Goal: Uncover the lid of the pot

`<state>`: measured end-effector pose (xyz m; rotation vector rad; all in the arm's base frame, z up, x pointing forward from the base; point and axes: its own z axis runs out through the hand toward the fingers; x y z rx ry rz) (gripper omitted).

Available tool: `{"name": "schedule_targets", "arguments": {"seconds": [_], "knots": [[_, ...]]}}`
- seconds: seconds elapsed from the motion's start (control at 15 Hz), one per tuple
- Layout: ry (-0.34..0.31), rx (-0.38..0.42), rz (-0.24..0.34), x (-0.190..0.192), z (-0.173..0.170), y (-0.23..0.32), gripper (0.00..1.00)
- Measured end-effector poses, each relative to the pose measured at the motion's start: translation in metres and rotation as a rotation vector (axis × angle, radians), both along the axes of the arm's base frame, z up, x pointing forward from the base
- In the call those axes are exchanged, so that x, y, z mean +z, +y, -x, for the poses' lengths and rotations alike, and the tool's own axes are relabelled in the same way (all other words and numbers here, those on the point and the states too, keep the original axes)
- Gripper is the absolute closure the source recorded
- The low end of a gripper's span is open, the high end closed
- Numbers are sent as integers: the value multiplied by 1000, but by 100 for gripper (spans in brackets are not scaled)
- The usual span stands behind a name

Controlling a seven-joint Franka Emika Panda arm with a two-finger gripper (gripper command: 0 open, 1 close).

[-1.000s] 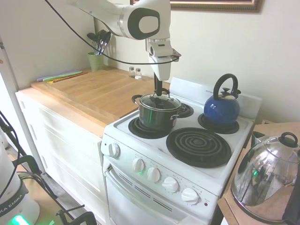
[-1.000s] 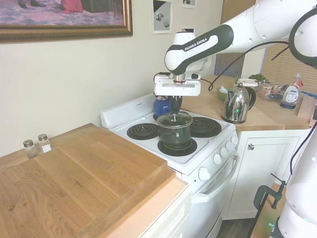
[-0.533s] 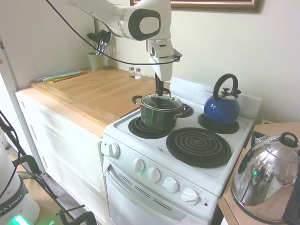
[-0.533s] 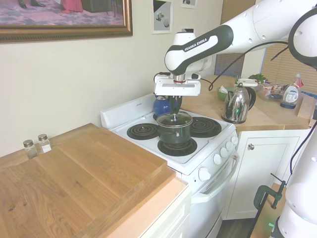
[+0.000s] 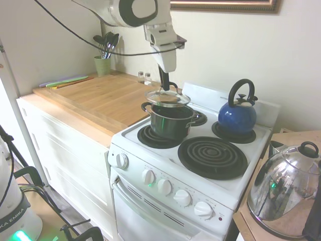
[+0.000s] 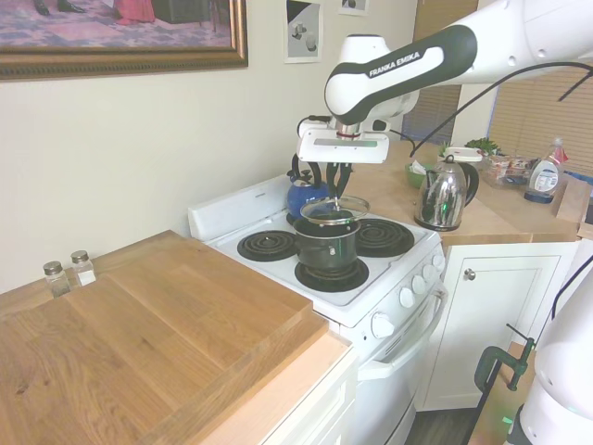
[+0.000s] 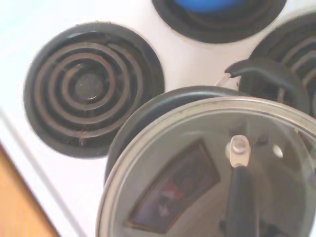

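The dark pot [image 5: 171,121] [image 6: 326,243] stands on the stove's front-left burner, its mouth uncovered. The round glass lid [image 5: 167,97] [image 6: 334,209] hangs a little above the pot, slightly tilted. My gripper [image 5: 164,86] [image 6: 334,192] is shut on the lid's black arched handle, coming down from straight above. In the wrist view the lid [image 7: 197,168] fills the lower right, with the pot's rim [image 7: 148,106] showing just past its edge.
A blue kettle [image 5: 237,113] [image 6: 303,193] sits on a rear burner. A shiny steel kettle [image 5: 284,190] [image 6: 440,193] stands on the counter beside the stove. A wooden countertop [image 5: 103,95] holds salt and pepper shakers [image 6: 69,272] and a utensil cup [image 5: 103,64].
The gripper has risen with the lid in its grasp, so the lid went from resting on the pot to hanging above it. The pot stayed on its burner.
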<state>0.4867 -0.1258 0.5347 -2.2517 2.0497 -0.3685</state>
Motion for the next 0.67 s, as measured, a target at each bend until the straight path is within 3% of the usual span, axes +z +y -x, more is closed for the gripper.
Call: {"name": "schedule_targets", "arguments": {"seconds": [0.4,0.67], "knots": [[-52,143,180,42,35,150,100],[-77,277,290,40,20,247,100]]}}
